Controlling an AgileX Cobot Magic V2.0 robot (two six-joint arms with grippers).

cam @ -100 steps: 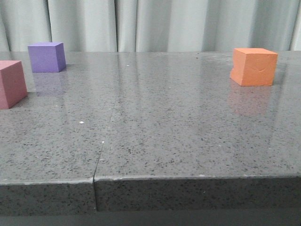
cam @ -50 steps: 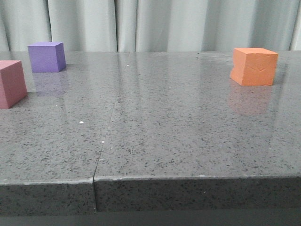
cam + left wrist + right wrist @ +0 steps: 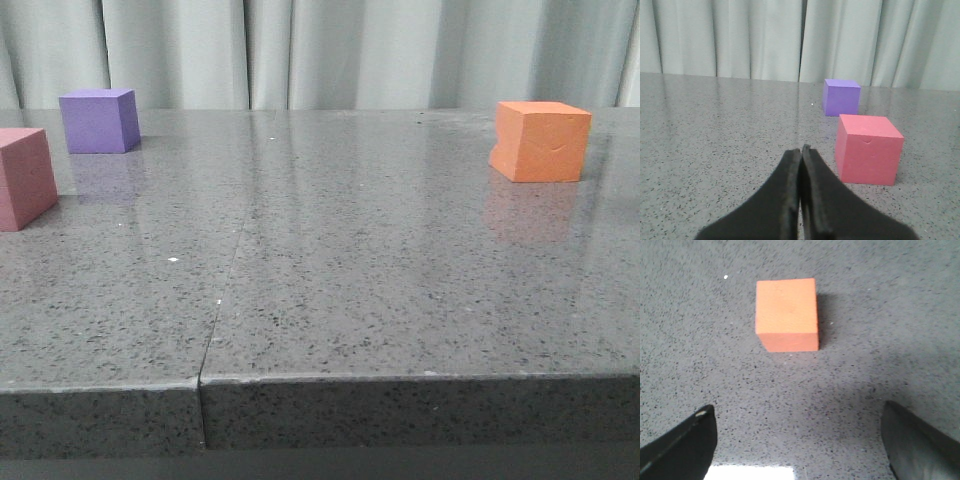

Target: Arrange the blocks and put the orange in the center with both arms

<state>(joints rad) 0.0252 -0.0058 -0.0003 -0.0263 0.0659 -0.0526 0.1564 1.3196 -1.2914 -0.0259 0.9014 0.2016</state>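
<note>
Front view, left to right: pink cube (image 3: 25,177) at the left edge of the grey speckled table (image 3: 330,270); purple cube (image 3: 98,120) just behind it, apart; orange cube (image 3: 540,141) far right, well apart from both. Left gripper (image 3: 801,152), low over the table near the pink cube, fingers pressed together, empty. Right gripper (image 3: 795,440), nearing the orange cube, fingers spread wide, holding nothing.
</note>
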